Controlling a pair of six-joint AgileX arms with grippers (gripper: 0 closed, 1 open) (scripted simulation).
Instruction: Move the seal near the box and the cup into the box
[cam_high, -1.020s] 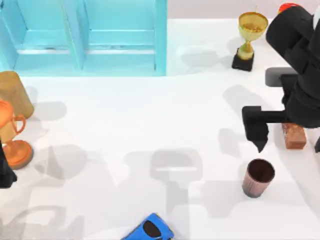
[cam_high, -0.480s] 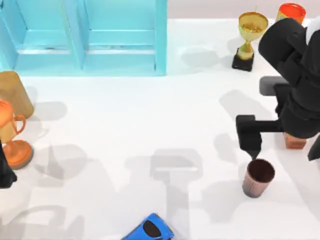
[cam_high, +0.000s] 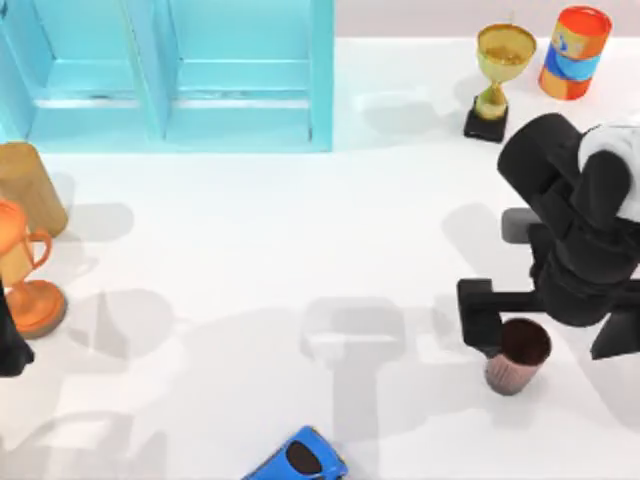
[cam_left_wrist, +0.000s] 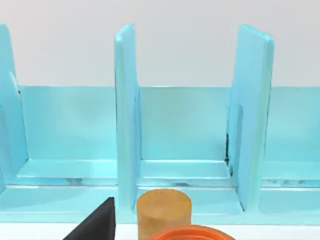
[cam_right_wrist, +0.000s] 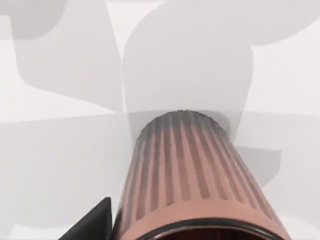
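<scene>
A blue toy car (cam_high: 297, 458) is seen at the bottom edge of the top view, just left of centre. Above it, at the lower right, the ribbed brown-pink cup (cam_high: 517, 355) stands upright on the white table (cam_high: 300, 230), with the right gripper (cam_high: 548, 325) lowered over it; one black finger (cam_high: 478, 316) is seen just beside the cup's left wall, so the jaws are judged spread and nothing is clasped yet. In the right wrist view the cup (cam_right_wrist: 195, 175) is seen close under the camera. It is judged light, rigid and easily tipped; its ribs should aid grip, and a hold across the walls near the rim is advised. The seal is hidden beneath the right arm. An orange trophy (cam_high: 25, 270) stands at the left edge. Farthest, the light-blue box (cam_high: 170, 75) occupies the upper left, and a gold trophy (cam_high: 497, 80) and an orange can (cam_high: 574, 52) the upper right.
</scene>
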